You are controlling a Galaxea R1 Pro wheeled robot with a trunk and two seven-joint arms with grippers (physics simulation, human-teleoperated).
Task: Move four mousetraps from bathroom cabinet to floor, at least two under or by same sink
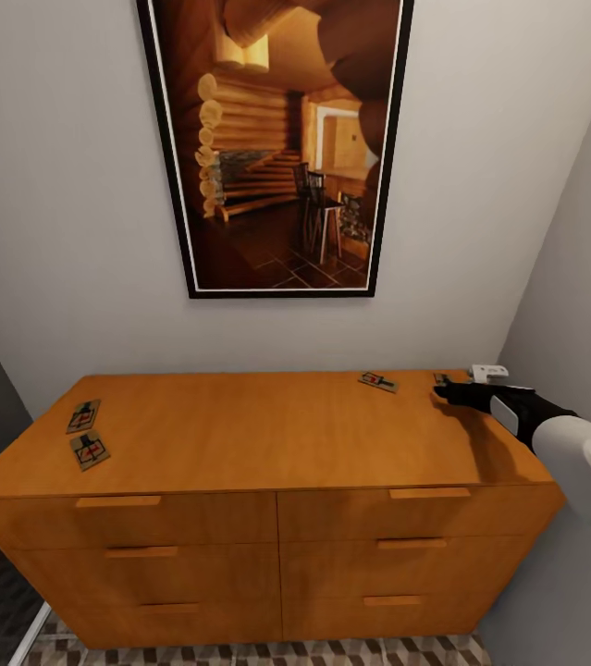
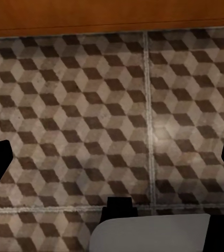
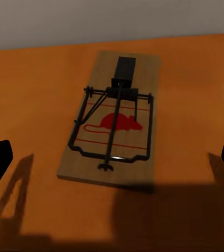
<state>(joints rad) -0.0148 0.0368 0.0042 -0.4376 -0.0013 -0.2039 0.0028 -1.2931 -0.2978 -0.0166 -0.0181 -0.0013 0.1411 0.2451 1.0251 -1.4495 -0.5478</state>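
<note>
light: soft, even, indoor | shadows: dark arm shadow on cabinet top | sharpness: slightly soft render

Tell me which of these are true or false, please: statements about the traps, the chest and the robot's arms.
1. Two mousetraps lie at the cabinet's left end. True.
2. The right end effector already grips a trap. False: open, hovering over the mousetrap.
3. A drawer hangs open. False: all shut.
4. The left end effector faces the tiled bathroom floor. True.
5. A mirror hangs above the cabinet. False: a framed picture.
</note>
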